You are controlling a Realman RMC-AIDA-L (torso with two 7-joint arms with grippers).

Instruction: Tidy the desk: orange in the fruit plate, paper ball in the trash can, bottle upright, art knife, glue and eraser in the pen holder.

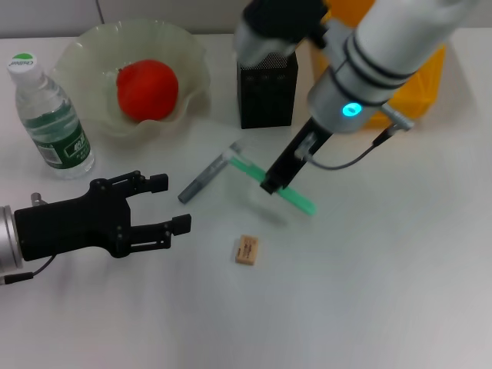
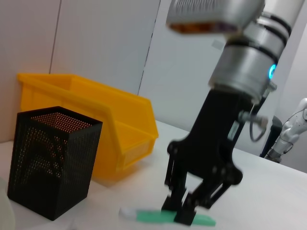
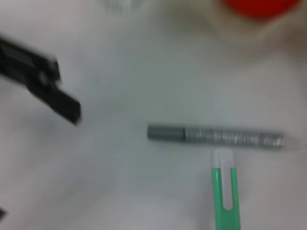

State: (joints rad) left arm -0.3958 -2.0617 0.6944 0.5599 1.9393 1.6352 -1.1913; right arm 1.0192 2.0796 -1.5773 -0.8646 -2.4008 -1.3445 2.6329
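**Where my three cameras look**

My head camera looks steeply down on the desk (image 1: pixel 384 292). My left wrist camera sits low, facing across at the pen holder (image 2: pixel 53 163) and yellow bin (image 2: pixel 115 124). My right wrist camera hangs close overhead. All three share the green art knife (image 3: pixel 224 196), probably.

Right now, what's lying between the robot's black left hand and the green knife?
In the head view, the grey glue stick lies on the table between the left gripper and the green art knife, its far end appearing to meet the knife's tip.
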